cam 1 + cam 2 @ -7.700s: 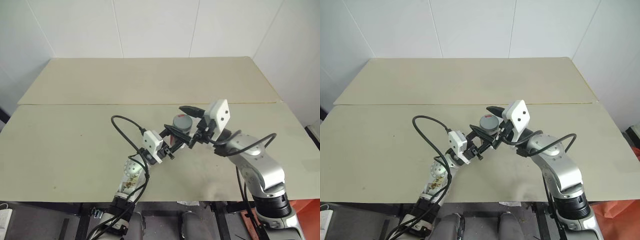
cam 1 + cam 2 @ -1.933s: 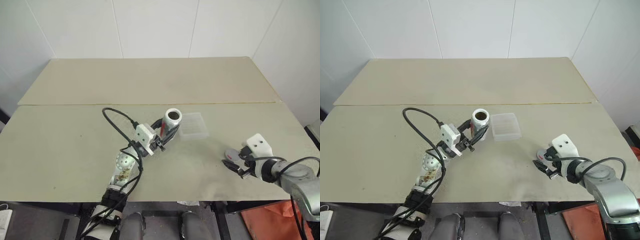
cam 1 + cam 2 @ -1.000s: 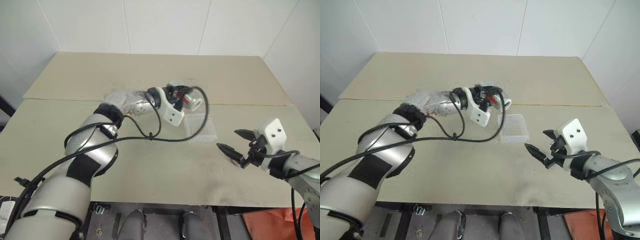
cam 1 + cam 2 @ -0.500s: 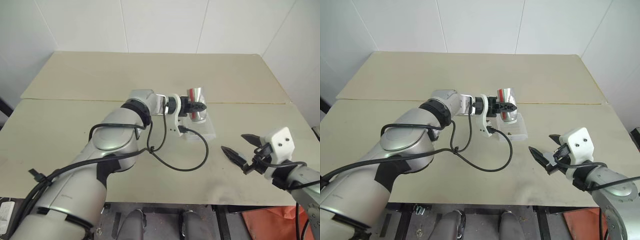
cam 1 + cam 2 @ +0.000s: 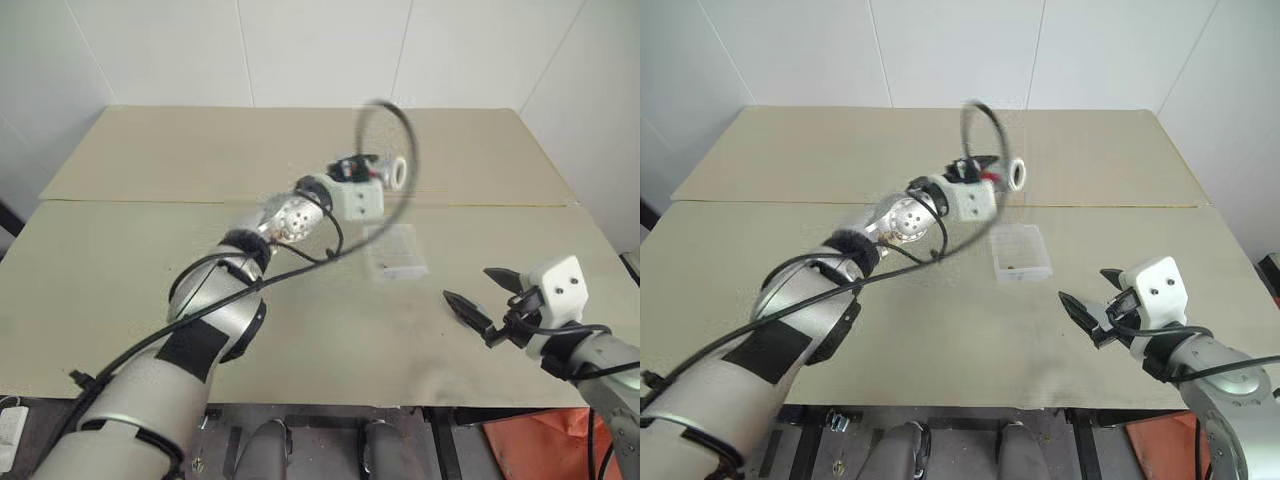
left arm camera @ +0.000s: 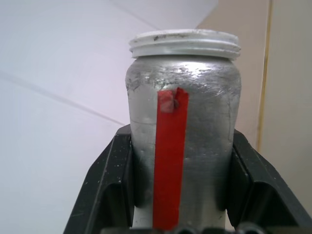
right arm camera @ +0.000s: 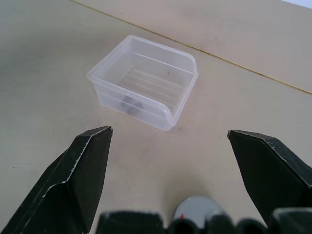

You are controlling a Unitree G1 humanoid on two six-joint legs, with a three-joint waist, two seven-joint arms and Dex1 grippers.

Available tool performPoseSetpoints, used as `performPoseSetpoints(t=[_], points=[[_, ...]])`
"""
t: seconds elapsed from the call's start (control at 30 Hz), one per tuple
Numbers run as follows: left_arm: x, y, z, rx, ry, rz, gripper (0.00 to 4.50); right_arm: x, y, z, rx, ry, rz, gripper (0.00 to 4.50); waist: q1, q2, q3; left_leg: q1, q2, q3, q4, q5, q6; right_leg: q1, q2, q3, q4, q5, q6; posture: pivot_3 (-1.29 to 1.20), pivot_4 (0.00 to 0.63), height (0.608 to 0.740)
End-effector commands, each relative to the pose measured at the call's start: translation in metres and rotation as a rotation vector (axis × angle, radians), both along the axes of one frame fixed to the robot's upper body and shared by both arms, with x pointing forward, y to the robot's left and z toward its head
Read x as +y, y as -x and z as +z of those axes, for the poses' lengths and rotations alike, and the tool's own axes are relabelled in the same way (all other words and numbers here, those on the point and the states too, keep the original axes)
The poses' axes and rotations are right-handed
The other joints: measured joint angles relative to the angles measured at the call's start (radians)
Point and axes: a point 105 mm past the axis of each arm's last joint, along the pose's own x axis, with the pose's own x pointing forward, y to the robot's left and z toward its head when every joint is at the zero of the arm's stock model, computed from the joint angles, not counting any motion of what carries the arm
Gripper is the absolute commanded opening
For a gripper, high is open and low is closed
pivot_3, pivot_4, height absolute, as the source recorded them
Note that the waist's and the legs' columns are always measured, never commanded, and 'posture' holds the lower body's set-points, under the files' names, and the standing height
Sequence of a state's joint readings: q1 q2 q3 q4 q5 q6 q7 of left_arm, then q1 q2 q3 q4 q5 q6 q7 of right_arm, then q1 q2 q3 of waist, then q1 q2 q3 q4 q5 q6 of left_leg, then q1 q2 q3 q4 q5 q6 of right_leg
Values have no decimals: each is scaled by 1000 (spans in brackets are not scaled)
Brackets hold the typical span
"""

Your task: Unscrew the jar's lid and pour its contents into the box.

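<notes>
Now over the broad beige table (image 5: 120,290), with pouring seemingly just finished. Further along, the small clear ribbed plastic box (image 7: 144,87), open-topped, resting on the table well ahead of the right gripper (image 7: 180,170), with a small dark piece lying inside by its near wall. Above and beyond the box, clamped tight in the left gripper (image 6: 180,195): the silvery, red-striped jar (image 6: 183,131), white threaded mouth bare, lifted off the table. Right gripper spread wide, empty. Just beneath it on the table, the round grey lid (image 7: 197,209). Next, probably: lower the jar beside the box and release gently.
</notes>
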State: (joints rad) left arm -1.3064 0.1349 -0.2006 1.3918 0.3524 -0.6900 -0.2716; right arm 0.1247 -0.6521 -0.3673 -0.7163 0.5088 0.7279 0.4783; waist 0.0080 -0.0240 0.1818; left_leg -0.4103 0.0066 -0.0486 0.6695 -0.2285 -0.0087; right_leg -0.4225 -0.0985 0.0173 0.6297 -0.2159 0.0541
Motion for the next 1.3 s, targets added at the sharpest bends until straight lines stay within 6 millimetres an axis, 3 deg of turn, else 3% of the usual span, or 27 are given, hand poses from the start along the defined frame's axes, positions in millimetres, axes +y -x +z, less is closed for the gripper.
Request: performPoseSetpoints(t=[0.03, 0.17, 0.3, 0.4, 0.53, 0.77, 0.93, 1.13, 1.3], points=[[9, 3, 36, 96, 331, -99, 1951, 7, -3, 10, -64, -4, 19, 4467, 0, 0, 0, 0, 0, 0, 2, 0, 0, 1, 0, 0, 1, 0, 0, 0, 150, 740], [29, 4, 32, 229, 598, -163, 1951, 11, -10, 12, -75, -18, 35, 4467, -3, 0, 0, 1, 0, -1, 9, 0, 0, 5, 0, 0, 1, 2, 1, 0, 150, 740], [51, 19, 1, 286, 714, -142, 1951, 15, -14, 9, -62, -44, 52, 4467, -15, 1, -1, 12, 1, -1, 8, 0, 0, 16, 1, 0, 0, 2, 2, 0, 150, 740], [61, 46, -31, 314, 763, -122, 1951, 22, -18, 5, -44, -47, 91, 4467, -27, 1, -1, 14, 3, -1, 7, 0, 0, 17, 3, 2, 0, 3, 0, 0, 150, 740], [70, 64, -53, 324, 828, -54, 1951, 26, -27, 5, -39, -44, 125, 4467, -18, 1, -1, 14, 5, -1, 9, 0, 1, 17, 6, 2, 0, 5, -3, 0, 150, 740], [70, 74, -76, 293, 737, -9, 1951, 27, -33, 5, -37, -34, 143, 4467, -5, 1, -1, 17, 6, 0, 9, 3, 4, 19, 7, 2, 0, 3, 2, 0, 150, 740], [64, 76, -104, 377, 688, 19, 1951, 26, -31, 3, -35, -22, 134, 4467, -5, 1, -1, 17, 6, 0, 8, 3, 4, 19, 7, 2, 0, 3, 2, 0, 150, 740], [65, 77, -114, 417, 714, 30, 1951, 23, -28, 0, -28, -7, 117, 4467, -4, 1, -1, 15, 6, 0, 8, 3, 4, 18, 7, 1, -1, 3, 2, 0, 150, 740], [70, 77, -116, 426, 719, 41, 3474, 22, -29, 0, -29, -8, 114, 4500, -5, 1, -1, 15, 6, 0, 8, 3, 4, 18, 7, 1, -1, 3, 2, 0, 150, 740]])
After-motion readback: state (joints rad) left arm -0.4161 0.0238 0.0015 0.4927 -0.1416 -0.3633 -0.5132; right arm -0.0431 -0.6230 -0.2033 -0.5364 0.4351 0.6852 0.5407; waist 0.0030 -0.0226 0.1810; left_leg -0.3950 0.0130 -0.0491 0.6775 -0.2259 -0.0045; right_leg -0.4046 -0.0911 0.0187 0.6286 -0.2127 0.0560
